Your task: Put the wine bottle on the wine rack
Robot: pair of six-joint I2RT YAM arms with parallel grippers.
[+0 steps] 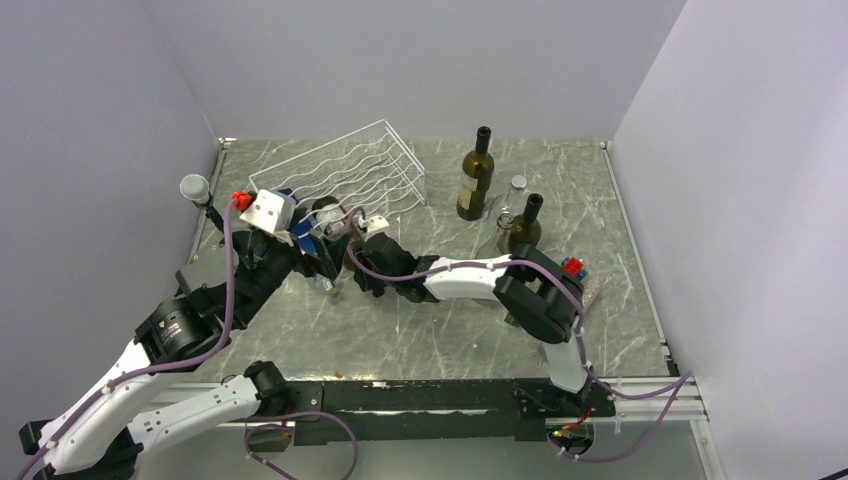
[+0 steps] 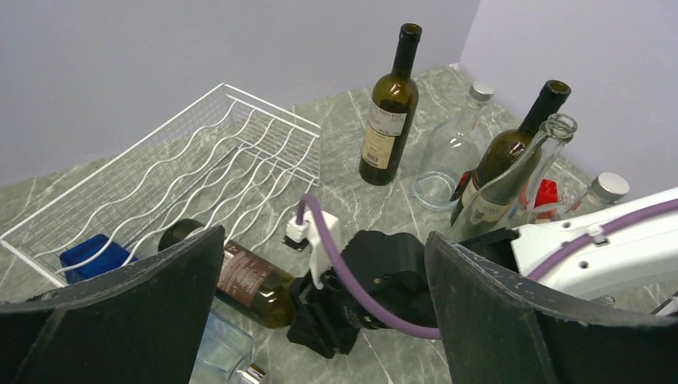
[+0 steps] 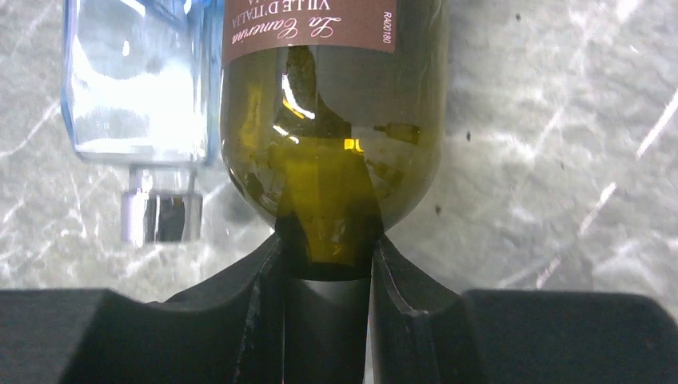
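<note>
Right wrist view shows the right tool (image 3: 326,250) pinched shut on the neck of the wine bottle (image 3: 332,120). The bottle lies on its side on the worktop (image 3: 560,160), close beside a clear blue-tinted bottle (image 3: 136,80) with a silver cap. From the left wrist, the wine bottle's base sits past the low front edge of the wine rack (image 2: 200,160), in among its wires; whether it touches I cannot tell. So the grasp looks done, and finishing the placing and letting go is what is left. The left tool (image 2: 325,236) is spread wide with nothing between its fingers. No other bottle rests in the rack's wavy cradles. A blue object (image 2: 92,252) shows through the wires at one corner, inside or beneath I cannot tell. The wine bottle's green glass is see-through and seems empty.
</note>
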